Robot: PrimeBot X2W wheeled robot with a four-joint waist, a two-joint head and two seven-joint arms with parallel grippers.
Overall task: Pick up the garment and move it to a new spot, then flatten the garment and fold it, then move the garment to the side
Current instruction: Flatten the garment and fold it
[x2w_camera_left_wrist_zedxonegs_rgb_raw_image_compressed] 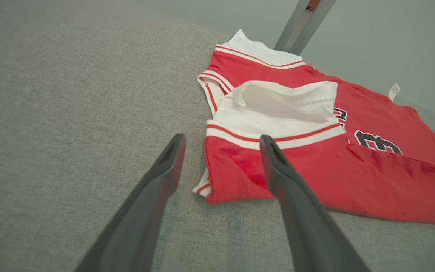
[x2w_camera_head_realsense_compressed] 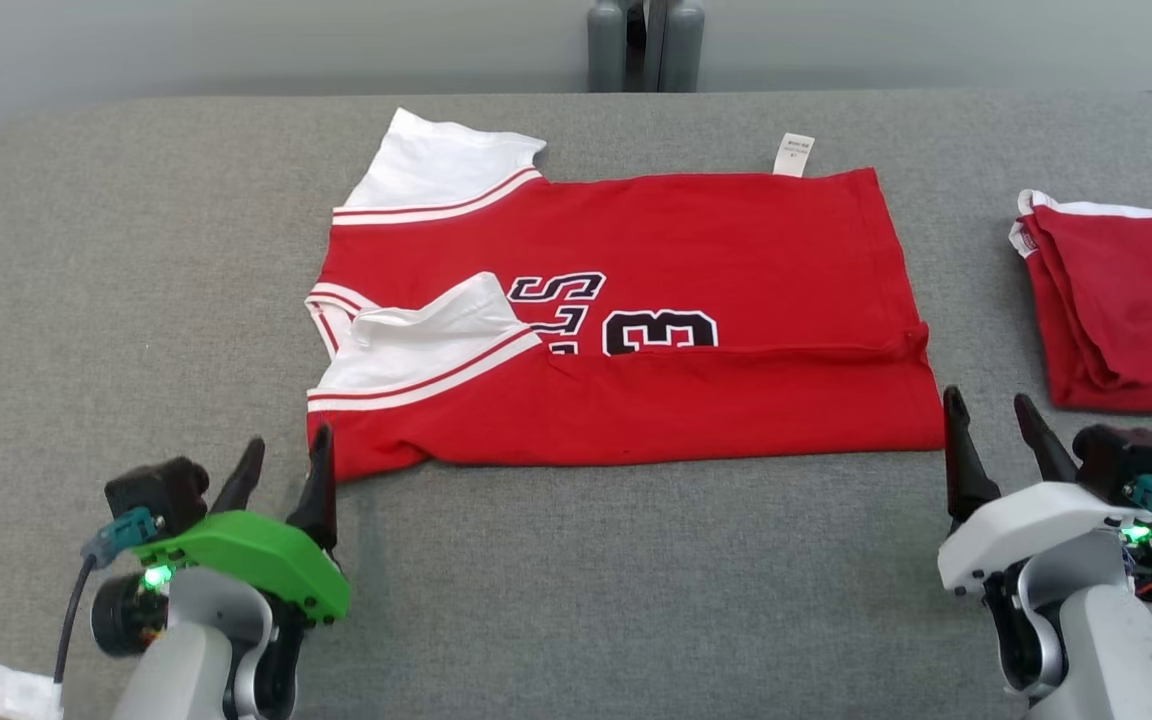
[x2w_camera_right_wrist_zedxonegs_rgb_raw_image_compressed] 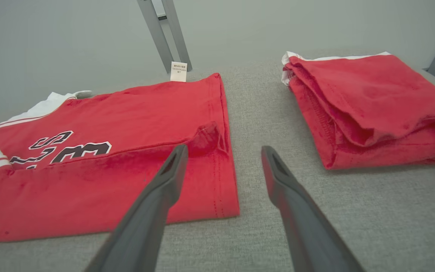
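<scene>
A red jersey garment with white sleeves and black lettering lies flat on the grey table, its near long edge folded up over the print. My left gripper stands open at the garment's near left corner, holding nothing. At the near right corner, my right gripper is also open and empty. The left wrist view has the folded white sleeve just beyond my fingers. In the right wrist view one of my fingertips overlaps the folded hem.
A second red garment, folded into a stack, lies at the table's right edge. A grey post stands behind the table's far edge. Bare grey tabletop stretches between my two arms and to the left.
</scene>
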